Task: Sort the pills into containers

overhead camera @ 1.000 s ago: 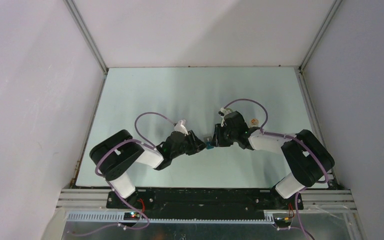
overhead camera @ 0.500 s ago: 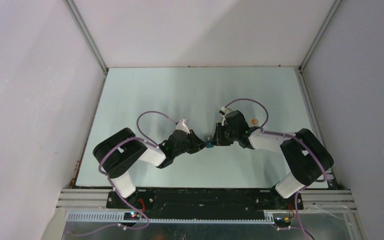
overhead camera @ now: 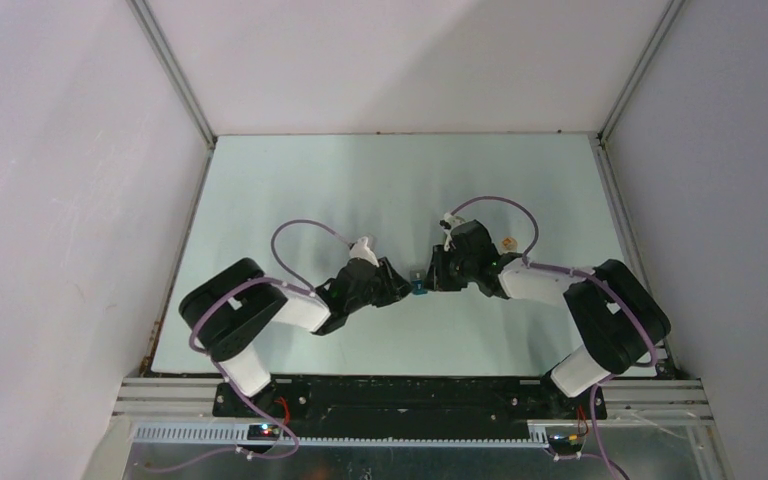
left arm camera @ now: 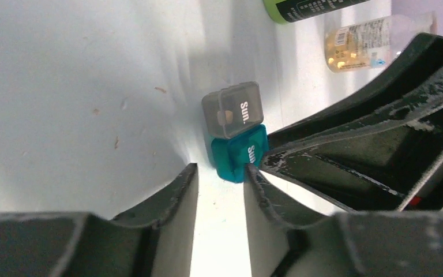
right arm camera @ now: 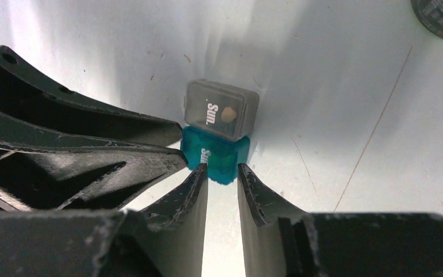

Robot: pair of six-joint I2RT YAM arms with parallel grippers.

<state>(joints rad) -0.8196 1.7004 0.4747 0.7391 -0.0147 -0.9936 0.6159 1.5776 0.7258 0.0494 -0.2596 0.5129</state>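
Teal pill box sat on the table, its near corner between the narrowly parted tips of the left gripper and, from the opposite side, the right gripper. Whether either truly clamped it, I could not tell. One side needed to brace it while the other pried gently, sparing the touching grey box.

Mid-table, the left gripper and right gripper meet nose to nose at a small teal plastic pill box touching a smoky grey one, leaving no passage between. A dark bottle with a lime-green top and a pale beige bottle crowd the right side. The far half of the pale tabletop lies open.
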